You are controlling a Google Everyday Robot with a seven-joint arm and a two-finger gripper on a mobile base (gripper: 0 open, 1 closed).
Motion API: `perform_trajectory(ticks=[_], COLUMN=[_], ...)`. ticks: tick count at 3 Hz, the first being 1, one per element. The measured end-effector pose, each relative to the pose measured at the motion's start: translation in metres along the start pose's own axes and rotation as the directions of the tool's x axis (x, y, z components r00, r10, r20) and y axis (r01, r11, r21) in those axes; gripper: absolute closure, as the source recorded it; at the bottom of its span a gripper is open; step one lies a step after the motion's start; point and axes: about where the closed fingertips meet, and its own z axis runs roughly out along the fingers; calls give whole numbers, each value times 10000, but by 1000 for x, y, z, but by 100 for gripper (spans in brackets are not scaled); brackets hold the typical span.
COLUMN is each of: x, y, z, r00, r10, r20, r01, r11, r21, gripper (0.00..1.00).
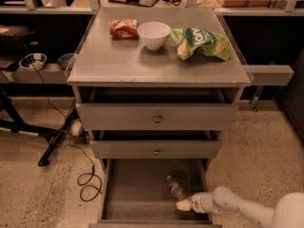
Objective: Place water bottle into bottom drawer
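We see the small clear crinkly plastic water bottle [175, 187] lying on its side on the plain grey floor of the bottom drawer [135, 194]. This wide grey metal tray is pulled out from the foot of the grey metal cabinet [156, 70]. The bottle rests in the right half of the drawer, set at a slant, with one end pointing toward the back and the other toward the front right corner.

The robot's pale-tipped gripper [184, 204] is down inside the drawer near its front right corner, at the end of the white rounded arm [237, 207] that reaches in from the right. It sits just beside the near end of the bottle and seems to touch it. It is slightly open; whether it is pinching the bottle, we cannot tell.

The two upper grey drawers, each with a round knob [157, 118], are closed or nearly so. On the cabinet top stand a white round bowl [153, 34], a red snack packet [123, 28] to its left and a crumpled green crisp bag [202, 42] to its right.
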Motion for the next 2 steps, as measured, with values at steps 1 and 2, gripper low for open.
perform_trajectory(ticks=[1,2], x=[0,0], y=[0,0], z=[0,0], r00=[10000,10000], r10=[0,0], r20=[0,0], r01=[0,0], r11=[10000,10000], r21=[0,0], gripper=[62,39])
